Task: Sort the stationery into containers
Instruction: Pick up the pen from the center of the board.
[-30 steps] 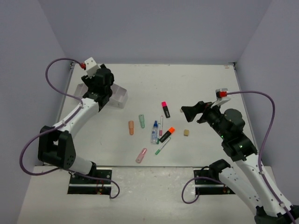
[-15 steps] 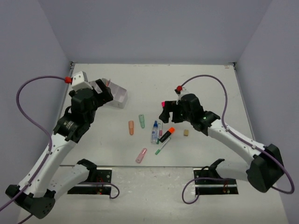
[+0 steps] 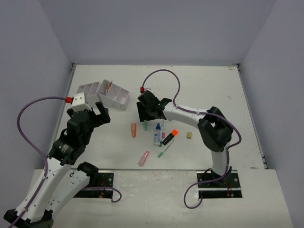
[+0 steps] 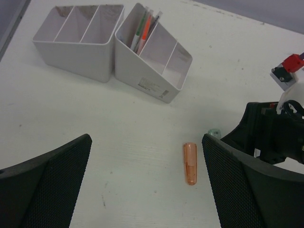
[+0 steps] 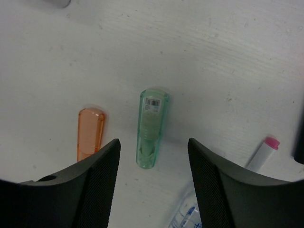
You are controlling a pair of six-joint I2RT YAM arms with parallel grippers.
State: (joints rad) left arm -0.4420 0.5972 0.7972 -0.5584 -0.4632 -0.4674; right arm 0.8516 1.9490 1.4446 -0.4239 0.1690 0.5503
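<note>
My left gripper [image 3: 98, 115] [image 4: 147, 185] is open and empty above the table, in front of the two white organisers [image 3: 114, 98] [image 4: 152, 57]. The right organiser holds a few pens [image 4: 144, 26] in one end compartment. In the left wrist view an orange highlighter [image 3: 133, 129] [image 4: 190, 163] on the table ahead shows between my left fingers, close to the right one. My right gripper [image 3: 142, 116] [image 5: 154, 175] is open, low over a clear green highlighter [image 3: 145, 126] [image 5: 152, 127] that lies just ahead of its fingers. The orange highlighter also shows in the right wrist view [image 5: 90, 133].
On the table right of the green highlighter lie a blue-capped clear bottle [image 3: 157, 134], a pink-tipped pen [image 5: 264, 153], an orange-capped black marker [image 3: 169, 137], a tan eraser [image 3: 189, 135], a green pen [image 3: 165, 149] and a pink highlighter [image 3: 143, 157]. The right arm [image 4: 275, 133] is close to my left gripper.
</note>
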